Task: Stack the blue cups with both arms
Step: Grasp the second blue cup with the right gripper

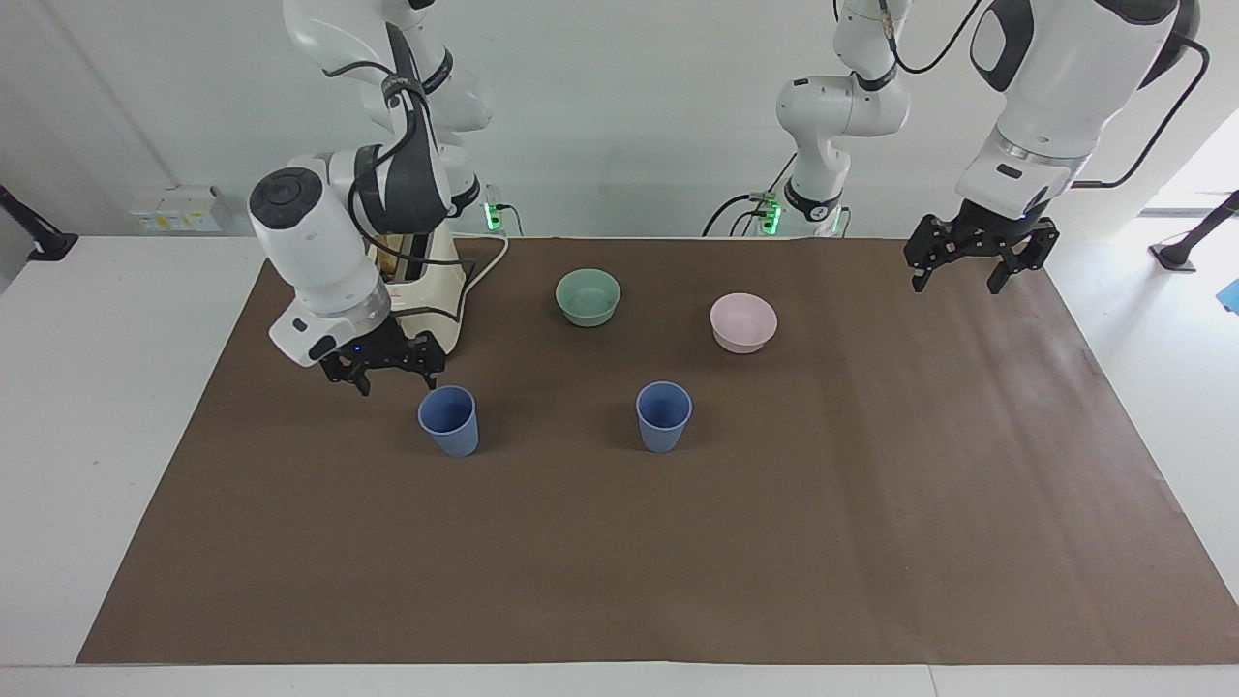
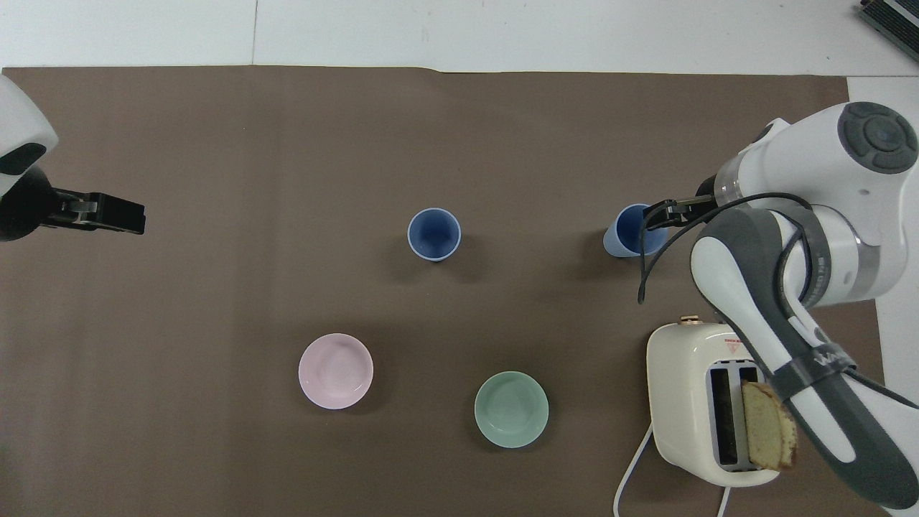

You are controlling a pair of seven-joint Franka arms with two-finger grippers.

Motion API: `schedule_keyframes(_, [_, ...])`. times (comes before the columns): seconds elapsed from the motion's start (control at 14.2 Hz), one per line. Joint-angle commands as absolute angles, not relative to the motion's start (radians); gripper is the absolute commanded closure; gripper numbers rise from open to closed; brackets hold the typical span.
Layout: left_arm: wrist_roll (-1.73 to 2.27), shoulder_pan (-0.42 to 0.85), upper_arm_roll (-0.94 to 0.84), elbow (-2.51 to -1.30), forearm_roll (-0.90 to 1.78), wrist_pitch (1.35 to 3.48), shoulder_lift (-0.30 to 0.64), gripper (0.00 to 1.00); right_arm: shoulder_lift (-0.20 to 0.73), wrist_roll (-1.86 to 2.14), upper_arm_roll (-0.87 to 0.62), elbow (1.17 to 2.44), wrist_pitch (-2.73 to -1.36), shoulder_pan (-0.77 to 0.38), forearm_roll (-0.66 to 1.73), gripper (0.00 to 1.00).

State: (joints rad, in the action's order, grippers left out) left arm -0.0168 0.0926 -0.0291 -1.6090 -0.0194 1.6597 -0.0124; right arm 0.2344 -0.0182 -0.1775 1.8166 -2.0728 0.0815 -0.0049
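Two blue cups stand upright and apart on the brown mat (image 1: 619, 561). One cup (image 1: 448, 419) is toward the right arm's end; it also shows in the overhead view (image 2: 626, 233). The other cup (image 1: 663, 414) stands mid-table and also shows in the overhead view (image 2: 434, 233). My right gripper (image 1: 397, 376) is open and above the first cup, without touching it. In the overhead view the right gripper (image 2: 657, 215) overlaps that cup's rim. My left gripper (image 1: 956, 286) is open, empty and raised over the mat's side at the left arm's end; it also shows in the overhead view (image 2: 118, 217).
A cream toaster (image 1: 426, 281) with a slice of toast (image 2: 768, 434) stands nearer to the robots than the first cup, partly hidden by the right arm. A green bowl (image 1: 588, 296) and a pink bowl (image 1: 743, 322) sit nearer to the robots than the cups.
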Motion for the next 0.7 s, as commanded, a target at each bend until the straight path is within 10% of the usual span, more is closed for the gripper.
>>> schedule_keyframes(0.0, [-0.034, 0.092, -0.040, -1.631, -0.006, 1.626, -0.034, 0.00, 0.267, -0.031, -0.178, 1.830, -2.115, 0.086, 0.014, 0.00])
schedule_keyframes(0.42, [-0.031, 0.077, -0.038, -1.628, -0.006, 1.602, -0.071, 0.00, 0.284, 0.001, -0.178, 1.873, -2.178, 0.087, 0.014, 0.00])
schedule_keyframes(0.63, [-0.031, 0.077, -0.035, -1.626, -0.005, 1.601, -0.071, 0.00, 0.285, 0.025, -0.178, 1.878, -2.197, 0.086, 0.014, 0.69])
